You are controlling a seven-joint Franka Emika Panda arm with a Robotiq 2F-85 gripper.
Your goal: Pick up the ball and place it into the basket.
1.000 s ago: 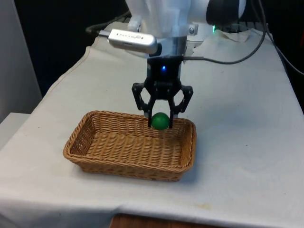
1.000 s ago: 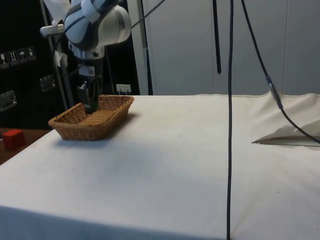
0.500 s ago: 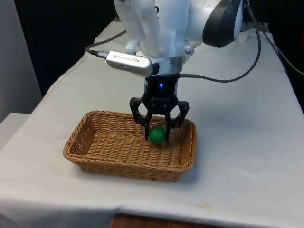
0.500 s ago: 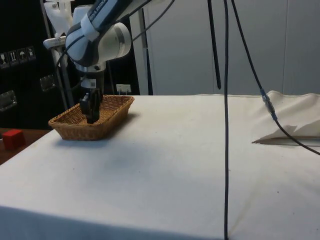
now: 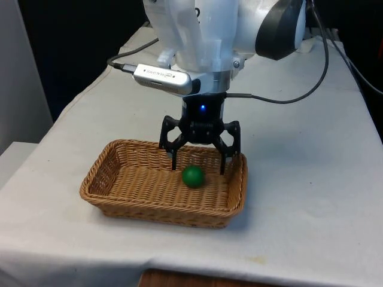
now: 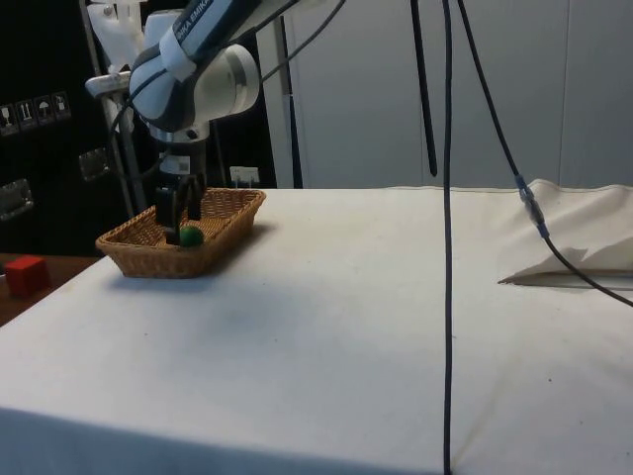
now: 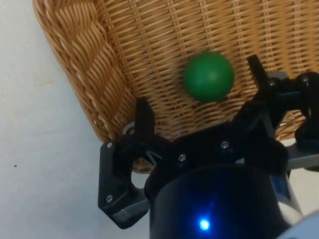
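Since half second ago: gripper (image 5: pixel 199 170) spreads wide, releases ball (image 5: pixel 192 176); ball drops from between fingers onto basket (image 5: pixel 114 189) floor, a little right of centre in front view. Gripper empty, hovers just above ball. Task looks essentially done; only retreat left. Ball: smooth, matte green sphere. Basket: shallow rectangular woven wicker, braided rim. Table (image 5: pixel 311 179): white cloth.

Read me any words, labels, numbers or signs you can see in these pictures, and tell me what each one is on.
Lettering along the white arm: too blurred to read.
Small print on the silver bar above the claw: too small to read.
Square symbol stickers on the dark cabinet: pictograms, no legible words.
Basket and ball: no text.
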